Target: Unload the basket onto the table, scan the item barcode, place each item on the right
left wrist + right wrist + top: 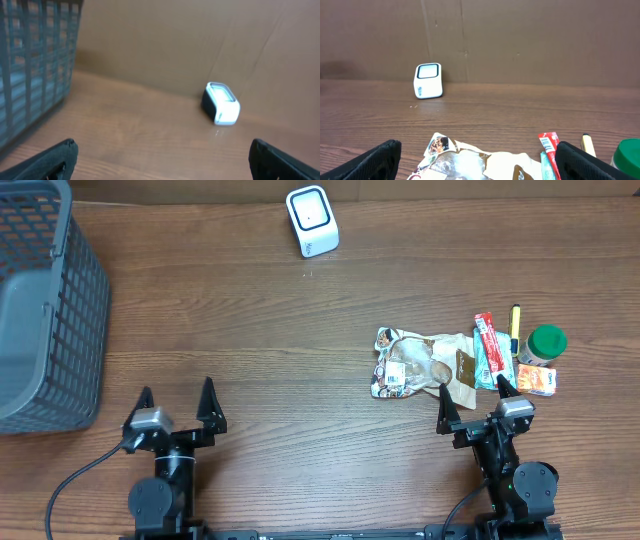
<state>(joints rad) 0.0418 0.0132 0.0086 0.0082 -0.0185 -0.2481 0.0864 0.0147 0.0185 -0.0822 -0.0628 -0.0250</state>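
Note:
A white barcode scanner (312, 221) stands at the back of the wooden table; it shows as a white scanner (221, 103) in the left wrist view and as a white scanner (428, 80) in the right wrist view. A crumpled cream and brown snack bag (422, 365) lies at the right, just ahead of my right gripper (472, 404), which is open and empty; the same snack bag (480, 160) lies between and beyond its fingers. My left gripper (175, 408) is open over bare wood at the front left, holding nothing.
A grey mesh basket (40, 300) fills the left edge. Right of the bag lie a red and teal flat pack (490, 350), a yellow marker (516, 320), a green-lidded jar (545, 343) and a small orange box (537, 379).

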